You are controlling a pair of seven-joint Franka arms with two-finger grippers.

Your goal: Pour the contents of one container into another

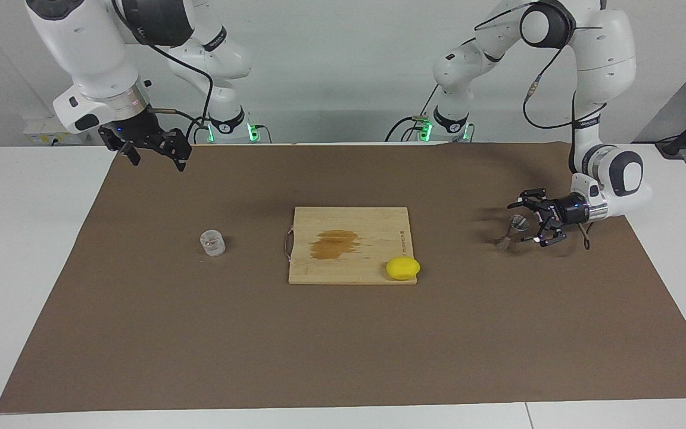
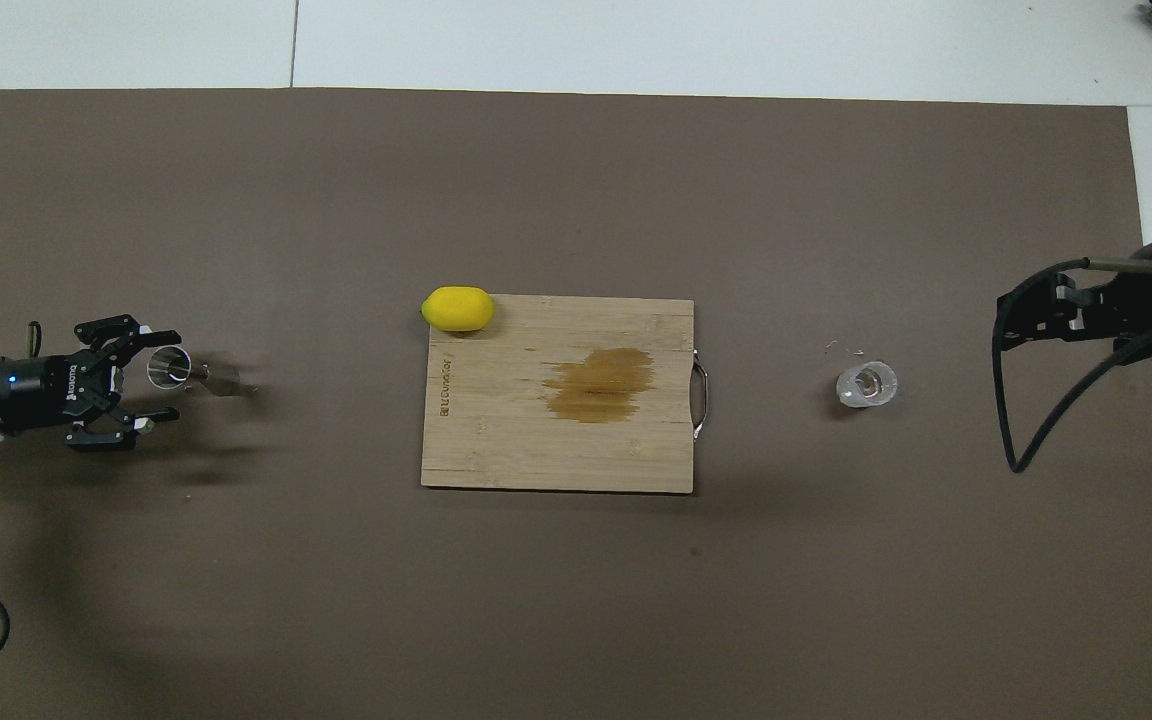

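— So, where is the left gripper (image 1: 530, 224) right now?

— Low over the brown mat (image 1: 343, 357), at the left arm's end of the table. It lies on its side, with its fingers spread wide and pointing at the metal jigger (image 1: 511, 232). The jigger's upper cone sits at the mouth of the open fingers, one fingertip to either side of the rim, and nothing is gripped. I cannot tell whether a fingertip brushes the metal.

— Does the jigger stand straight?

— It stands on the mat on its lower cone, upright as far as I can see. From above (image 2: 176, 367) its round open mouth shows just in front of the left gripper (image 2: 156, 375).

— And the glass cup?

— The glass cup (image 1: 212, 243) stands upright on the mat toward the right arm's end, well apart from the jigger, with the wooden cutting board (image 1: 373, 223) between them. From overhead the cup (image 2: 866, 384) is near the board's (image 2: 496, 440) metal handle end, not touching it.

— What about the right gripper?

— The right gripper (image 1: 155, 154) hangs in the air over the mat's edge at its own end, about halfway along, fingers apart, holding nothing. That arm waits. Overhead it (image 2: 1021, 325) shows at the frame's edge.

— Anything else on the table?

— A lemon (image 1: 403, 268) lies at the board's corner, and a dark stain (image 1: 334, 243) marks the board's middle. White tabletop (image 1: 21, 238) shows around the mat.
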